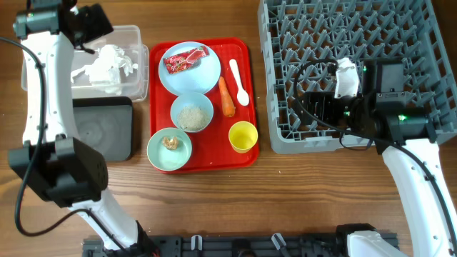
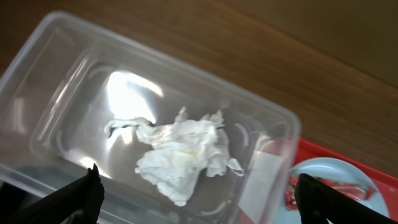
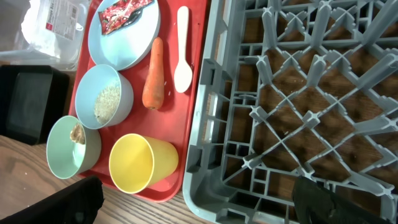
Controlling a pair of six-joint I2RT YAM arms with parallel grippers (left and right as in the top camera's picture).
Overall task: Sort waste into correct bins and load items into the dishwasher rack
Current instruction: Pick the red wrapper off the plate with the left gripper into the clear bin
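The crumpled white tissue (image 1: 107,64) lies in the clear bin (image 1: 139,36); it also shows in the left wrist view (image 2: 183,155). My left gripper (image 1: 89,36) hangs open and empty above it (image 2: 199,205). The black bin (image 1: 103,128) sits in front. On the red tray are the plate (image 1: 189,71) with the red wrapper (image 1: 184,58), the spoon (image 1: 239,82), the carrot (image 1: 226,98), a bowl of rice (image 1: 191,113), a bowl with a brown lump (image 1: 170,148) and the yellow cup (image 1: 243,135). My right gripper (image 1: 307,107) is open and empty over the grey rack's (image 1: 350,71) front left corner (image 3: 199,205).
The red tray (image 1: 250,50) lies between the bins and the rack. In the right wrist view the cup (image 3: 140,163) stands closest to the rack's edge (image 3: 205,124), with the carrot (image 3: 153,82) and spoon (image 3: 183,56) behind it. Bare wooden table lies in front.
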